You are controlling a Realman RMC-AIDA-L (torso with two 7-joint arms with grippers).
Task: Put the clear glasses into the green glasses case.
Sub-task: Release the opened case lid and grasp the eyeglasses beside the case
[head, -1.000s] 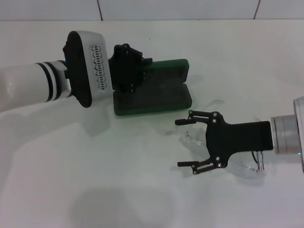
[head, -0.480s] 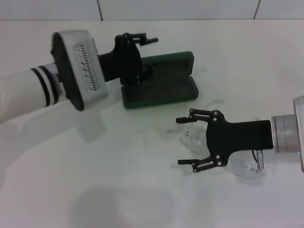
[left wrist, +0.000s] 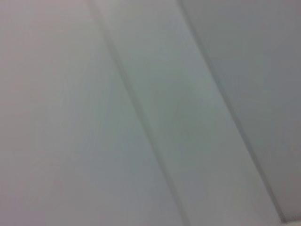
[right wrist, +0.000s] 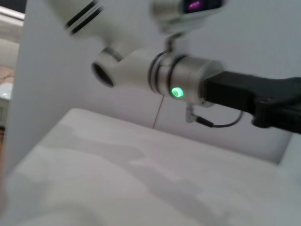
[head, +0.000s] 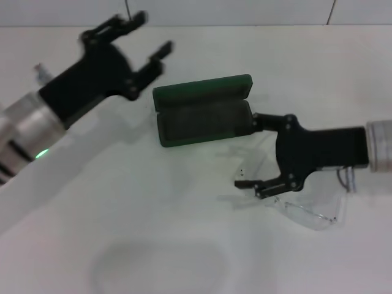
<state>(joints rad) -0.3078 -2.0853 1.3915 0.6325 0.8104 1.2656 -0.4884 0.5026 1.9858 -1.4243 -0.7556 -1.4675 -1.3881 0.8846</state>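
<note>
Two pincers are showing in the head view. The left pincer is hanging spread and empty above the counter, beyond the far left corner of the green glasses case. The case is lying open on the counter, lid tipped back, its dark lining bare.

The right pincer is reaching in from the right with its fingers spread wide, gripping nothing; one finger is sitting just beside the case's right end, the other over the left end of the clear glasses. The glasses are lying on the counter just right of and nearer than the case, partly under that pincer.

The grasp appears to be the step in hand. Doing it well probably means lowering over the lens bridge or frame rather than a thin arm, pinching gently since the plastic looks slippery and springy, and keeping the far finger from nudging the case. The left wrist view is showing only blank surface.
</note>
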